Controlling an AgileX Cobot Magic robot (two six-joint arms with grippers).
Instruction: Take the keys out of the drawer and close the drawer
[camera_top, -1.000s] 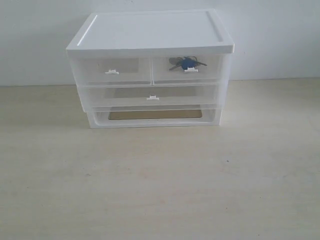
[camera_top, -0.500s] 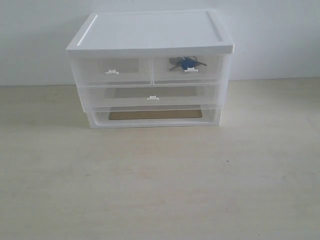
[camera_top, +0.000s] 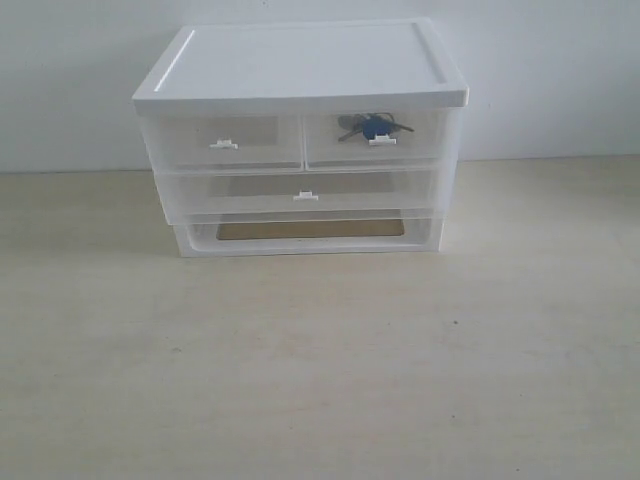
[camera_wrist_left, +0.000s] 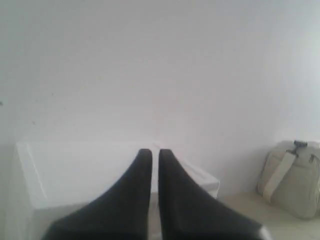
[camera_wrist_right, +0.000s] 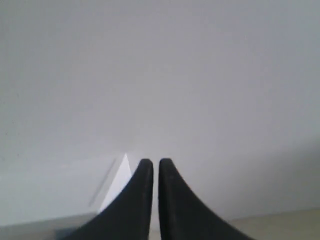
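No change to report across the last second from the exterior camera: keys (camera_top: 372, 127) in the same spot behind the translucent front of the drawer (camera_top: 412, 146), pushed in just as far as before.

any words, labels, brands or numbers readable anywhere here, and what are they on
None can be read.
The white drawer unit shows no print on its top or fronts.
The keys inside are too small and blurred for any marking.
The beige bag shows no legible label.
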